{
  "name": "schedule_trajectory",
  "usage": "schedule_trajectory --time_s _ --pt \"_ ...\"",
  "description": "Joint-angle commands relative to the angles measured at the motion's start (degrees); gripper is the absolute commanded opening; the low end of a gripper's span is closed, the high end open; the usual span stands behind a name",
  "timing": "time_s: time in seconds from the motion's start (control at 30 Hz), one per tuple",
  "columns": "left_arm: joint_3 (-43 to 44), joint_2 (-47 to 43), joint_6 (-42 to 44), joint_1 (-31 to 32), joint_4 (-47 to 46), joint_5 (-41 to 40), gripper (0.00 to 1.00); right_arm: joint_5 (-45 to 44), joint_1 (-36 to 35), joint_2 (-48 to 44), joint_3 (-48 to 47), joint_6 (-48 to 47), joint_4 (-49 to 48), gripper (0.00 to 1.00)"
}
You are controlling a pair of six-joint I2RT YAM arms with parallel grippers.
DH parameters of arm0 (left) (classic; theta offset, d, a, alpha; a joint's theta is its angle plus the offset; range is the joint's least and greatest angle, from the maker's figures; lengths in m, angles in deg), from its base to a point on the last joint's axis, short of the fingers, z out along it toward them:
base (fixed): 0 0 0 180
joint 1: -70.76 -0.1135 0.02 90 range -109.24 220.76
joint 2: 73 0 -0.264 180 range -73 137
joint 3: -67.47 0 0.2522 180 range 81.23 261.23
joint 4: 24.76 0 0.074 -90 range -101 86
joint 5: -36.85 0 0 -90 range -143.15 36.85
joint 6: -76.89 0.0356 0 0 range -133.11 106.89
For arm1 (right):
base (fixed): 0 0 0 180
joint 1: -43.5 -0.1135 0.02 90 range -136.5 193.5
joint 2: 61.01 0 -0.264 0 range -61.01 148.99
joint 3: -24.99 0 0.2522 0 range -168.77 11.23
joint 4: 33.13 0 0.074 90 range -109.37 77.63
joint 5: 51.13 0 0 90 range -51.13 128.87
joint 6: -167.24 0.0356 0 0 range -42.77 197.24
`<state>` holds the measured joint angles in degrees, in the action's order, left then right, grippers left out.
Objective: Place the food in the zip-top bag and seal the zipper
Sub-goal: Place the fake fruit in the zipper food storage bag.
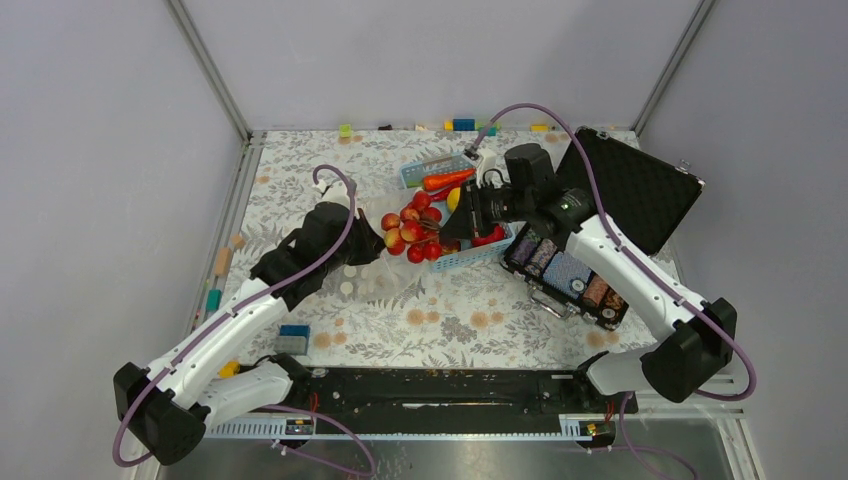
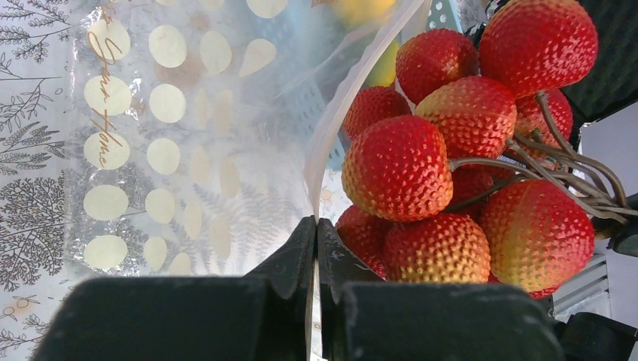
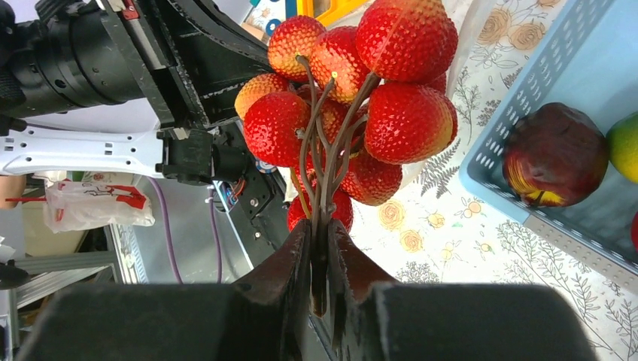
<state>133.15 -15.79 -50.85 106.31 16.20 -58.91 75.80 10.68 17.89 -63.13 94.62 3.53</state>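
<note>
My right gripper (image 3: 320, 235) is shut on the brown stems of a bunch of red bumpy toy fruits (image 3: 361, 98) and holds it in the air. From above, the right gripper (image 1: 449, 227) has the bunch (image 1: 412, 228) just left of the blue basket. My left gripper (image 2: 316, 229) is shut on the whitish top edge of the clear dotted zip-top bag (image 2: 150, 150), with the bunch (image 2: 451, 158) close on its right. From above, the left gripper (image 1: 366, 246) lifts the bag (image 1: 385, 285) off the table. A carrot (image 1: 447, 180) and a dark red fruit (image 3: 555, 154) lie in the basket.
The light-blue slotted basket (image 1: 478, 253) stands at mid-table, its wall also showing in the right wrist view (image 3: 542, 68). An open black case (image 1: 630, 185) with chip stacks (image 1: 565, 272) is at the right. Small blocks (image 1: 463, 124) line the back edge. A blue block (image 1: 293, 335) lies near the front left.
</note>
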Motion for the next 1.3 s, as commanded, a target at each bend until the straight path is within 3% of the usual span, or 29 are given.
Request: schedule_trajectory --time_s 0.0,0.37,0.7,0.8,1.13,1.27 --pt "0.08 -1.11 0.23 -0.13 -3.32 1.21 0.0 -0.1 0.39 -0.82 0.52 -0.8 -0.4 0.0" --pt "2.0 -0.49 -2.15 -0.14 -3.03 0.13 0.0 0.77 0.23 -7.31 12.64 -8.35 -0.74 0.0" --pt "1.4 0.21 -0.3 -0.14 -5.88 9.7 0.0 -5.0 -3.49 -0.56 5.93 -8.08 0.35 0.0" --pt "1.17 0.57 0.29 -0.17 -6.64 11.9 0.0 -12.07 -5.51 2.05 2.09 -5.05 -0.13 0.0" --pt "0.2 1.06 1.31 0.3 -7.87 16.84 0.0 -17.33 -5.84 7.01 -0.25 13.58 -12.77 0.0" --pt "-0.04 0.42 1.16 0.3 -7.89 16.14 0.0 -16.48 -5.93 9.48 0.11 16.37 -15.98 0.0"
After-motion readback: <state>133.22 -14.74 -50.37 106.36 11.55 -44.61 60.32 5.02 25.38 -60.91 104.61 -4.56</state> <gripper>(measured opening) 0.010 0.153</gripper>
